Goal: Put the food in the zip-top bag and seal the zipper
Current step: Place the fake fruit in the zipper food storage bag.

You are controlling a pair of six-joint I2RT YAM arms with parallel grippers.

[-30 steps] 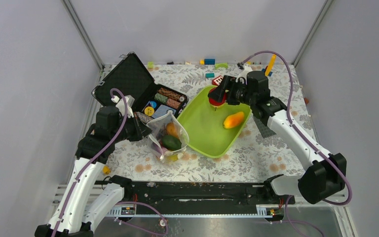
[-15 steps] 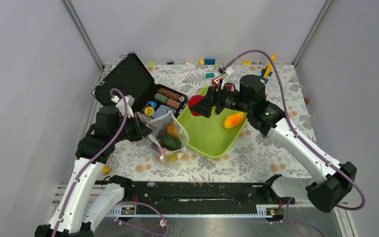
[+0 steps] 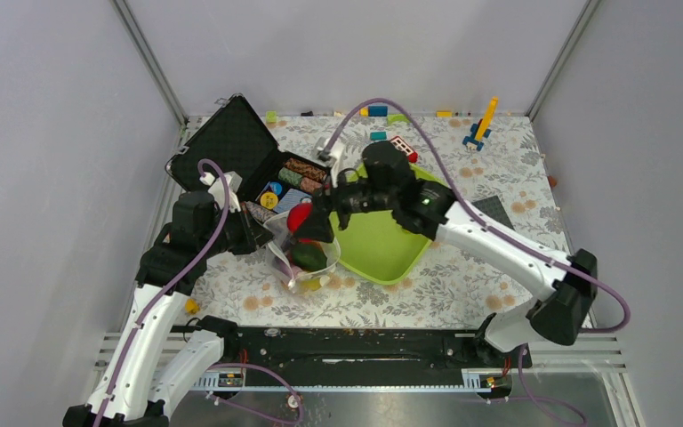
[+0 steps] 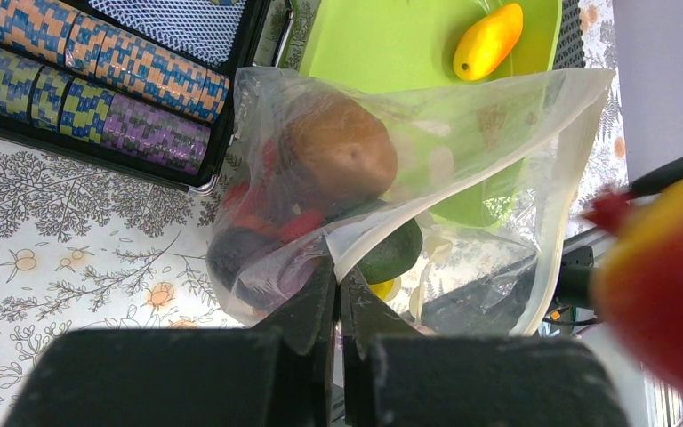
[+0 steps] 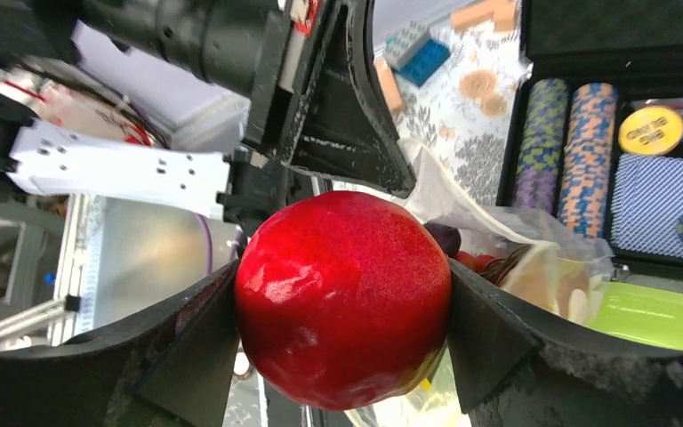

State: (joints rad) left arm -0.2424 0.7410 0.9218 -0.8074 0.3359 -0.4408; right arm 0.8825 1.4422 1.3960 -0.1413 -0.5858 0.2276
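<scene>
Getting close to done on the loading part, I'd say. The bag stands open between the chip case and the tray, and the left gripper is pinched shut on its near lip. Inside I can see a brown potato, a dark avocado, some red bits that are probably strawberries, and something dark purple low down. The right gripper is clamped around the pomegranate, right over the bag's mouth, so that one looks about to go in. The mango lies alone in the tray, not bagged yet. After that the zipper needs closing; I can't really make out the strip here.

Materials: the bag is thin clear film, crinkly and floppy, so the mouth probably collapses if let go. The pomegranate is round, glossy, hard-looking plastic with a fine speckle. The mango is smooth, oblong, orange-yellow. The tray is rigid lime plastic with a raised rim.
</scene>
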